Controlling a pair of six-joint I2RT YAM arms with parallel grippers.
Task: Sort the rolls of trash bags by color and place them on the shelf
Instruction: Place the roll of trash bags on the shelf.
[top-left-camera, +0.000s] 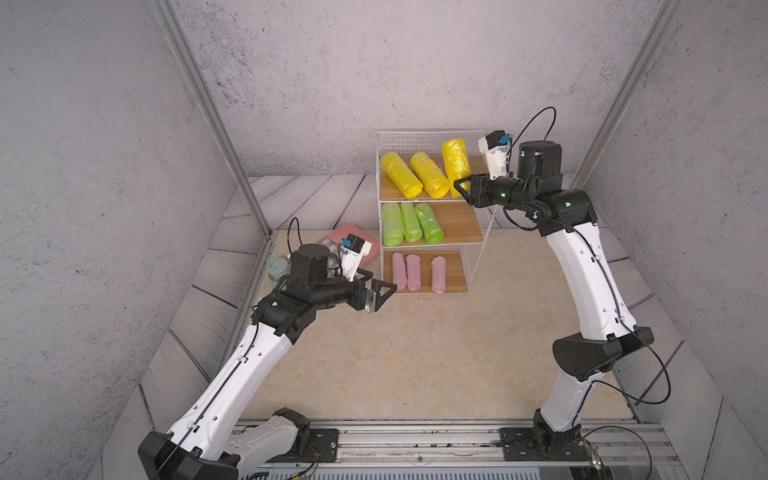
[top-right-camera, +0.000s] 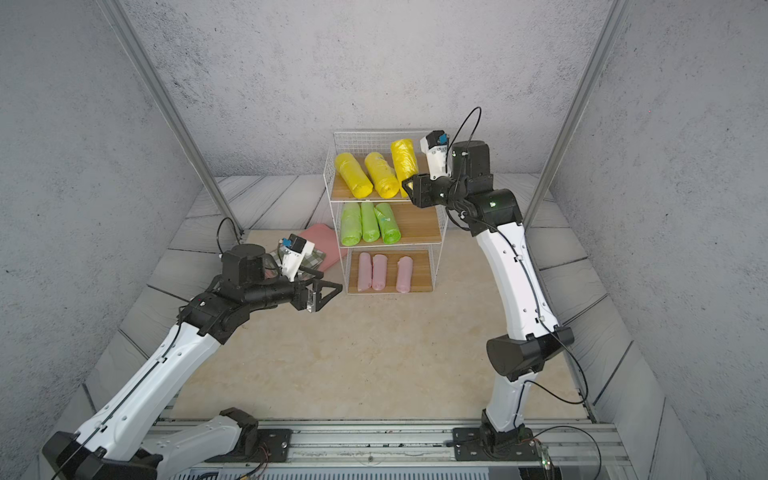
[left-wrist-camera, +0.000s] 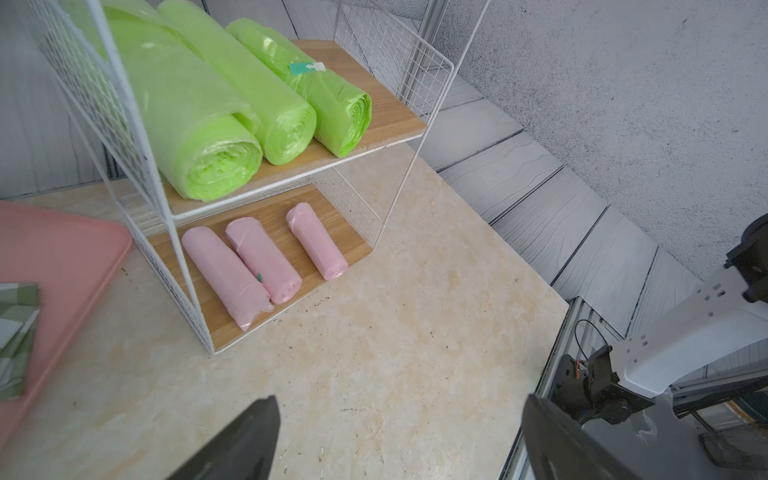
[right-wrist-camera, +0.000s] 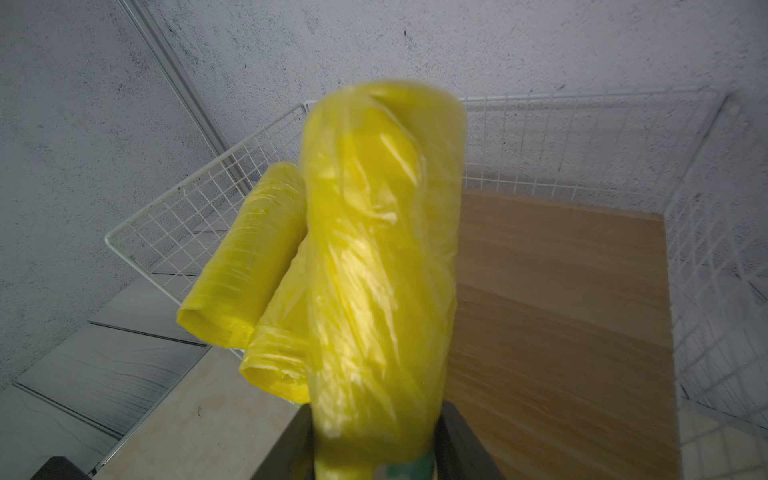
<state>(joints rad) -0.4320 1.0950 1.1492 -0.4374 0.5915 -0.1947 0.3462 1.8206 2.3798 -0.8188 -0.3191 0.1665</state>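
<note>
The left gripper (top-left-camera: 376, 298) hangs released above the table (top-left-camera: 374, 365), near the shelf (top-left-camera: 457, 226). There pink rolls (top-left-camera: 413, 272) lie on the bottom board, green rolls (top-left-camera: 409, 222) in the middle, two yellow rolls (top-left-camera: 430, 174) on top. The right gripper (right-wrist-camera: 372, 419) grasps a third yellow roll (top-left-camera: 455, 166) over the top board, tilted.

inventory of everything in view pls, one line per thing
yellow rolls: 3, yellow, top tier; rightmost yellow roll tilted up between the right hand's fingers, grip unclear
green rolls: 3, light green, middle tier, side by side
pink rolls: 3, pale pink, bottom tier
shelf: 1, white wire with wood boards, back of table
tray: 1, pink, beside the shelf
cloth: 1, green-white check, on the tray
teal item: 1, table edge, partly hidden
table: 1, beige
left hand: open, empty, near bottom tier
right hand: at top tier
</note>
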